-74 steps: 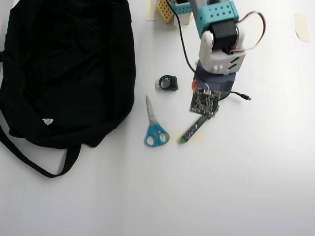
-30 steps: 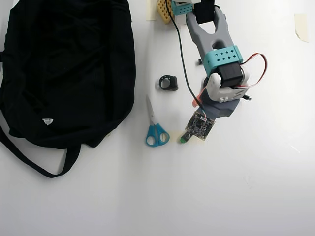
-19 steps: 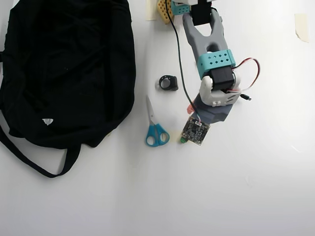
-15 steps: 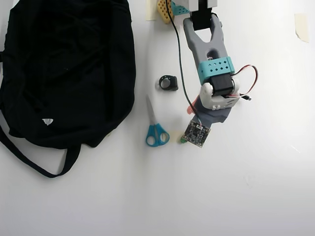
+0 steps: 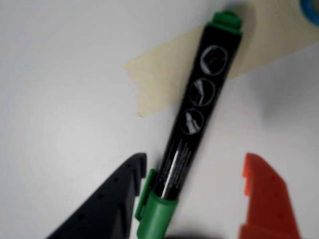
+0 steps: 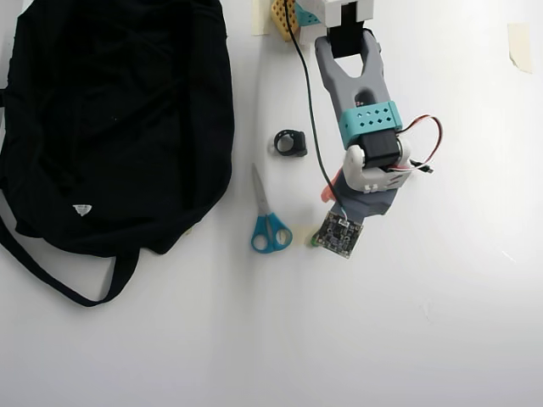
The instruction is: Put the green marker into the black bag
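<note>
The green marker (image 5: 192, 114) lies on the white table across a strip of beige tape (image 5: 159, 74). Its barrel is black with white markings, and its green cap points toward the camera. My gripper (image 5: 195, 159) is open and straddles the marker. The black finger (image 5: 114, 199) is right beside the cap and the orange finger (image 5: 264, 199) stands apart on the other side. In the overhead view my gripper (image 6: 335, 208) hides most of the marker, and only a green end (image 6: 314, 242) shows. The black bag (image 6: 119, 110) lies far left of the gripper there.
Blue-handled scissors (image 6: 270, 229) lie between the bag and the gripper. A small black ring-shaped thing (image 6: 290, 142) sits above them. The arm's black cable (image 6: 305, 93) runs down the table. A piece of tape (image 6: 519, 42) is at the top right.
</note>
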You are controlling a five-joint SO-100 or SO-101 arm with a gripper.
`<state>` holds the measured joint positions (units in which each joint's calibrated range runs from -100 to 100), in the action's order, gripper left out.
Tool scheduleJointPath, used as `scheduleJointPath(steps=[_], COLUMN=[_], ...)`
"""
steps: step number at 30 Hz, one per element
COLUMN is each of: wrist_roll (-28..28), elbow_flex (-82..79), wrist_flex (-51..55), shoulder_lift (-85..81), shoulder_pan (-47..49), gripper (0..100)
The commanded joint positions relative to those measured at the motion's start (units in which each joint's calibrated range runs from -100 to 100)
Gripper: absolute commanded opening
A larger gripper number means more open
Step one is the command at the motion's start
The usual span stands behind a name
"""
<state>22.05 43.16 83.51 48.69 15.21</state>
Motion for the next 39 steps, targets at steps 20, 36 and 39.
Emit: scheduleJointPath(steps=[20, 36, 39], wrist_roll=[-0.13, -0.18, -0.18], elbow_flex=[2.12, 2.48, 2.48], wrist_flex=[-4.79, -4.36, -4.36], shoulder_lift=[3.09, 3.34, 3.34], shoulder_pan=[-0.25, -0.55, -0.55], gripper=[25, 25, 25])
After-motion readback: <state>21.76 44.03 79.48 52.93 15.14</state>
